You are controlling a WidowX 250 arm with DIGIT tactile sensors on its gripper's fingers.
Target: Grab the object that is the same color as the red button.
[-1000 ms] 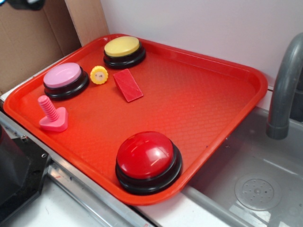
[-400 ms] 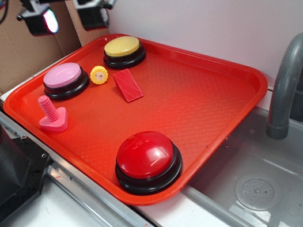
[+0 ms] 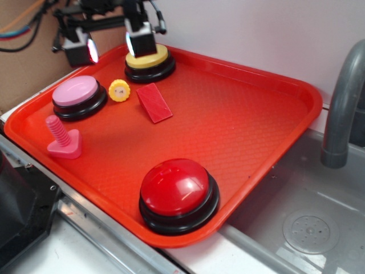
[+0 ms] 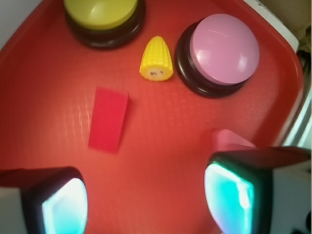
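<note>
My end effector [image 3: 111, 45] hangs open and empty above the tray's [image 3: 251, 123] far corner; I should centre over the red tile [image 4: 108, 119], align with its narrow width, and descend.

Small flat red tile [image 3: 154, 103] lying below the open pincer [image 3: 111, 45], glossy red dome button [image 3: 178, 195] well apart from it

The open tool [image 3: 112, 44] hangs above the tray's [image 3: 251, 114] far-left corner.

The tile [image 3: 154, 103] lies on the tray [image 3: 251, 123], behind the dome button [image 3: 178, 194].
</note>
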